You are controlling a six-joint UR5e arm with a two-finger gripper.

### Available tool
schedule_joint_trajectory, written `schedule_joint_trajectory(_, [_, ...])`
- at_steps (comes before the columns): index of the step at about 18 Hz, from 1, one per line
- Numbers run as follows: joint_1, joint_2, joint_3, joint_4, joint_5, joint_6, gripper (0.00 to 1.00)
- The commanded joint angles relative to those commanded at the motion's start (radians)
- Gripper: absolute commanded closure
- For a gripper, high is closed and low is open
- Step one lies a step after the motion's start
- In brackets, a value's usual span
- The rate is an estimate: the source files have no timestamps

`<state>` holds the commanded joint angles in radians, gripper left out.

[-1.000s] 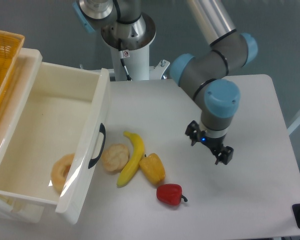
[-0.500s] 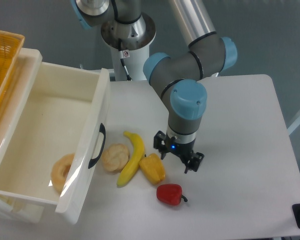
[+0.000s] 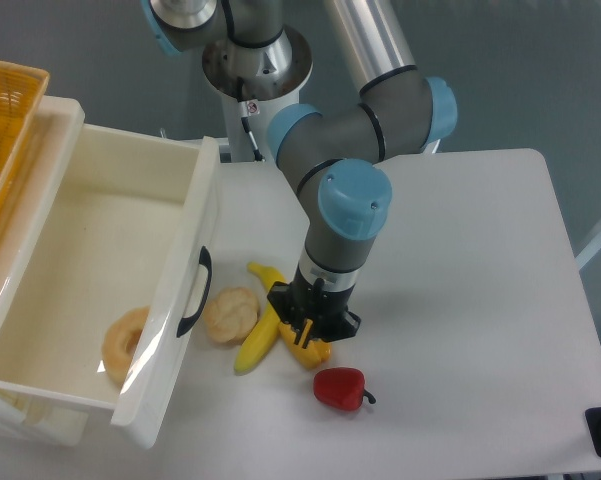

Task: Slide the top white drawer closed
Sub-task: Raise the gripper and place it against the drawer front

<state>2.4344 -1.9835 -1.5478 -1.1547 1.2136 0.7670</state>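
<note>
Cream-white glossy plastic, the top white drawer with its curved black handle is standing pulled well out. Right of that handle, the black two-finger gripper is hovering over a yellow pepper beside a yellow banana; I cannot tell how its jaws stand.

Grey arm, blue joint caps, black claw
</note>
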Motion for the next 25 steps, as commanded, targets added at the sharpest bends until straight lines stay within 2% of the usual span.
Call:
schedule_joint_trajectory(3, [0.015, 0.023, 0.008, -0.144, -0.068, -0.002, 0.86])
schedule_joint_trajectory(7, [0.026, 0.048, 0.009, -0.255, -0.105, -0.002, 0.86])
schedule_joint_trajectory(11, [0.02, 0.058, 0.009, -0.304, -0.14, -0.003, 0.88])
schedule_joint_trajectory(13, [0.02, 0.058, 0.011, -0.306, -0.149, -0.003, 0.91])
schedule_joint_trajectory(17, [0.021, 0.06, 0.009, -0.321, -0.189, -0.003, 0.91])
schedule_joint_trajectory(19, [0.021, 0.078, 0.009, -0.327, -0.21, -0.003, 0.91])
schedule_joint_trajectory(25, [0.018, 0.083, 0.008, -0.342, -0.224, -0.005, 0.9])
